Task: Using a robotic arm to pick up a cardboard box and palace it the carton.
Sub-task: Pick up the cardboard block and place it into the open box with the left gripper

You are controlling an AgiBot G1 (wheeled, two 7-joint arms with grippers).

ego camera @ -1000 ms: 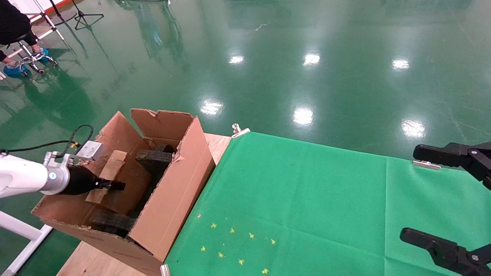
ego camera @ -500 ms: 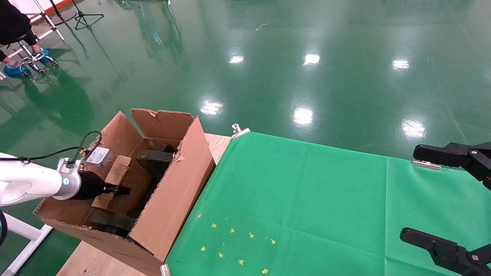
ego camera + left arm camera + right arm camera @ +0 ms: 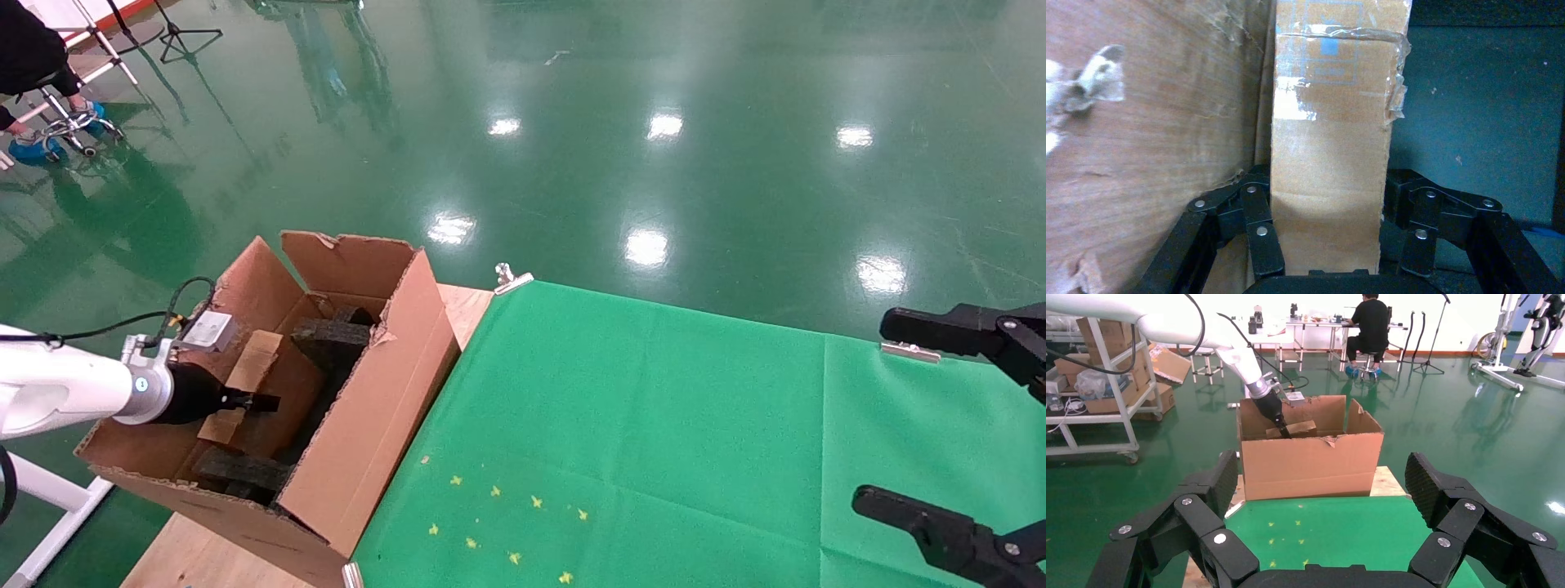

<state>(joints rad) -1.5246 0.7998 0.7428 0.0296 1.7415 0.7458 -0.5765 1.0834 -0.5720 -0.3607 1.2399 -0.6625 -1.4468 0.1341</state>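
Observation:
The carton [image 3: 368, 425] stands open at the table's left end, with black foam blocks [image 3: 331, 339] inside. My left gripper [image 3: 253, 402], on the white arm with the black wrist, reaches into it and is shut on the small scuffed cardboard box [image 3: 245, 376]. In the left wrist view the cardboard box [image 3: 1330, 141] stands between the fingers of the left gripper [image 3: 1326, 226], next to the carton's inner wall [image 3: 1150, 153]. The right wrist view shows the carton [image 3: 1312, 465] with the cardboard box [image 3: 1297, 427] inside. My right gripper [image 3: 878, 412] is open and empty at the right, also seen in its own view [image 3: 1322, 478].
A green cloth [image 3: 654, 425] with small yellow marks covers the table, held by metal clips [image 3: 511, 278]. Bare wood [image 3: 466, 306] shows beside the carton. Shiny green floor lies beyond. A person on a stool [image 3: 1368, 331] and a shelf cart [image 3: 1101, 386] stand far off.
My left gripper has moved a little further into the carton and lower, with the cardboard box in it. In the last half second it barely moved. The right arm has not moved.

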